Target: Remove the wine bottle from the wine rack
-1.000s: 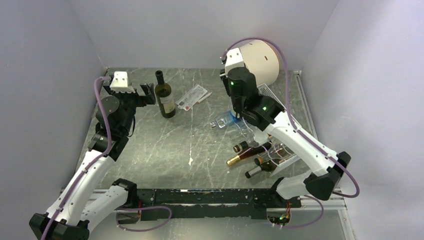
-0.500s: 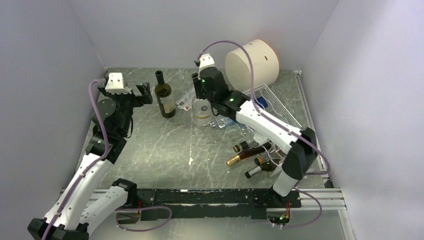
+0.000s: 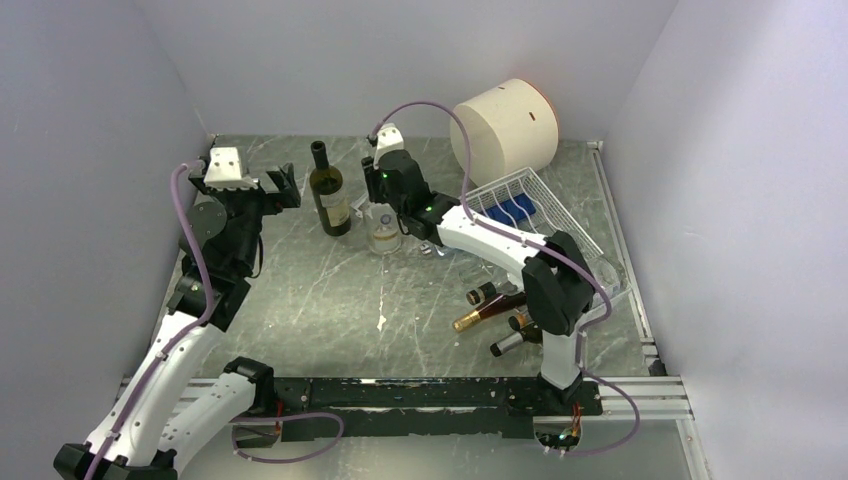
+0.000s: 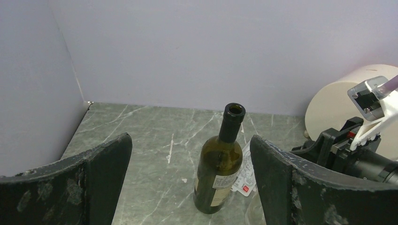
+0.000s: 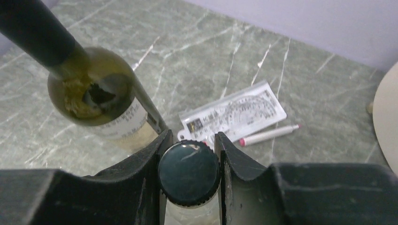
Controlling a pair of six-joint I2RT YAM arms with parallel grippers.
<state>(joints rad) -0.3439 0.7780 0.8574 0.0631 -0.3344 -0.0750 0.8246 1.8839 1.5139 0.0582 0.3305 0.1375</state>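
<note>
Right wrist shows the right gripper clamping the capped wine bottle; left gripper gapes wide.

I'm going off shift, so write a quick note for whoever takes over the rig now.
Left end effector: open, empty, facing the standing dark bottle.
Right end effector: shut on the capped neck of a clear bottle, upright beside the dark one.
Wine rack: at the right, four bottles lying at its near end.
Done: clear bottle is off the rack.
Left: release it once standing; whether its base touches the table is unclear.
</note>
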